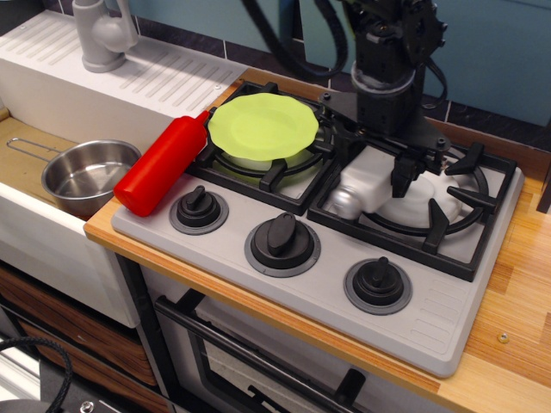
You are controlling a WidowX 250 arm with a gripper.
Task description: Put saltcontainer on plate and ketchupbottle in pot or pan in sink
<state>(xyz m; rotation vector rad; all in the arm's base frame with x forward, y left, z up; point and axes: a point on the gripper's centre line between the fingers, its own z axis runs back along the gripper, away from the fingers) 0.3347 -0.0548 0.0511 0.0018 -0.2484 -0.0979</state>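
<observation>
The white saltcontainer (368, 186) lies on its side on the right burner grate, silver cap towards the front left. My gripper (370, 159) reaches down over it with a finger on each side of the body, open around it. On the left burner rests the lime-green plate (263, 127), with nothing on it. At the stove's left edge lies the red ketchupbottle (161, 165), its nozzle touching the plate's rim. A steel pot (86, 175) with a wire handle stands in the white sink (26, 225) at the left.
A grey faucet (102, 34) and a ribbed drainboard (172, 73) sit behind the sink. Three black knobs (281, 235) line the stove's front. Black grates (448, 215) stick up around both burners. Wooden counter (516, 292) runs along the right.
</observation>
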